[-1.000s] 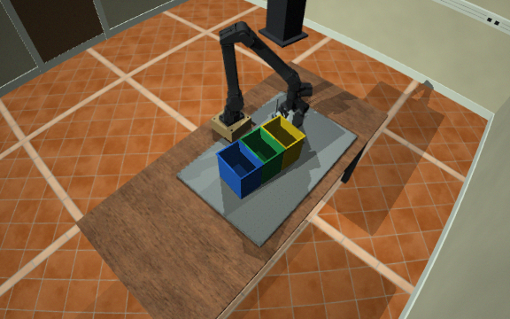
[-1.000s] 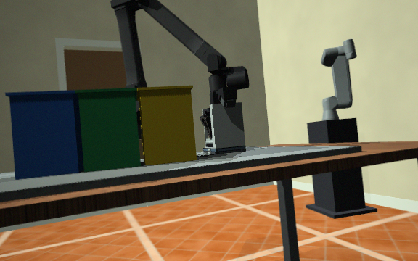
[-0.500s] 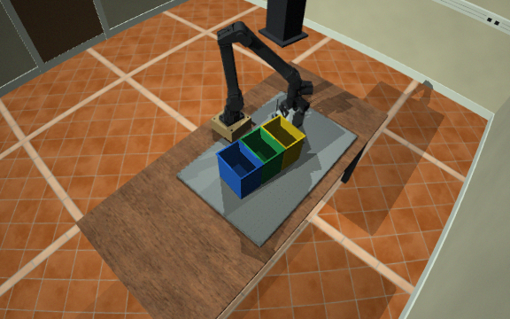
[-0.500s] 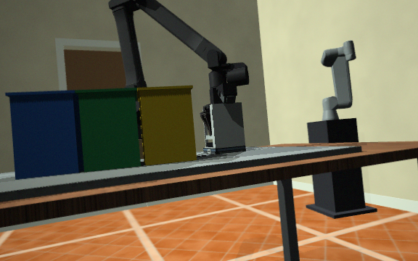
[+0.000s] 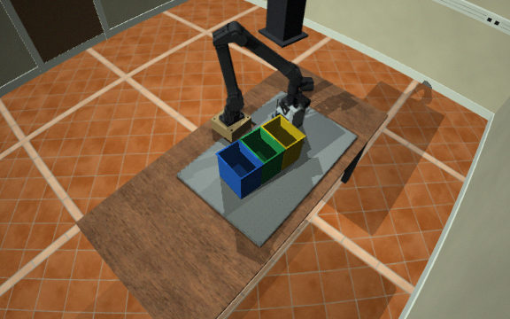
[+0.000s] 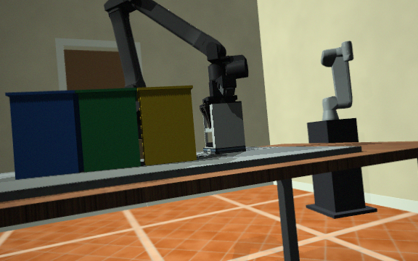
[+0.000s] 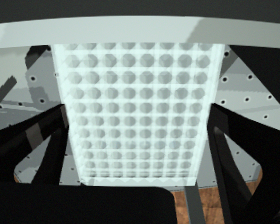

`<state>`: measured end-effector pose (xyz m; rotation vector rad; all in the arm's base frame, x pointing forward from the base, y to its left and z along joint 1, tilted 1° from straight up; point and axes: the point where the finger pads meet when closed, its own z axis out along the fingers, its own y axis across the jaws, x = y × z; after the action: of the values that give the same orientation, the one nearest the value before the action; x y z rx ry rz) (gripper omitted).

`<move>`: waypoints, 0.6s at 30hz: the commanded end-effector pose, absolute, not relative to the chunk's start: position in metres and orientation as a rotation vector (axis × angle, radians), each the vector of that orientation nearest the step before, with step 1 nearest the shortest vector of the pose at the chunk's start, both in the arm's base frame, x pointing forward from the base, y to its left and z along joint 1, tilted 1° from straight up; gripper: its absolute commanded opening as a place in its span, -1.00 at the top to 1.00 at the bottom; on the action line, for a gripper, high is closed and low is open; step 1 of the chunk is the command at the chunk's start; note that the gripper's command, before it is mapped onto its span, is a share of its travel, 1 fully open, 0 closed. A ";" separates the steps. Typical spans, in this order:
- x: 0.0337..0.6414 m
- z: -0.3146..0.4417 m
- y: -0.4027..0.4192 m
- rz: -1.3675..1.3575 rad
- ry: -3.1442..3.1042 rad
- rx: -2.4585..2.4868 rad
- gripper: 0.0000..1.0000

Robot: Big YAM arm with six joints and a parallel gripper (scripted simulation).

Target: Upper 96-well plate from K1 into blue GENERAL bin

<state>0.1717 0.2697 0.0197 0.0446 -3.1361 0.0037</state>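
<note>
The grey stack rack K1 (image 6: pixel 227 125) stands on the grey mat behind the yellow bin; it also shows in the top view (image 5: pixel 297 114). My gripper (image 6: pixel 209 109) is at the rack's open side, shut on the upper 96-well plate (image 7: pixel 140 112). In the wrist view the white plate fills the space between my dark fingers. I cannot tell whether the plate is clear of the rack. The lower plate is not clearly visible. The blue bin (image 5: pixel 239 168) stands upright at the near end of the bin row, far from my gripper (image 5: pixel 288 108).
The green bin (image 5: pixel 264 152) and the yellow bin (image 5: pixel 286 135) stand upright in a row with the blue one, touching side by side. The yellow bin is closest to the rack. The arm's tan base (image 5: pixel 231 126) stands left of the bins. A second grey arm (image 6: pixel 336 83) stands beyond the table.
</note>
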 end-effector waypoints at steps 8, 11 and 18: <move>0.186 0.053 0.287 -0.066 -3.163 0.046 1.00; 0.186 0.058 0.287 -0.066 -3.163 0.046 1.00; 0.186 0.067 0.287 -0.067 -3.164 0.047 1.00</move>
<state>0.1720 0.2699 0.0453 0.0441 -3.1357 0.0049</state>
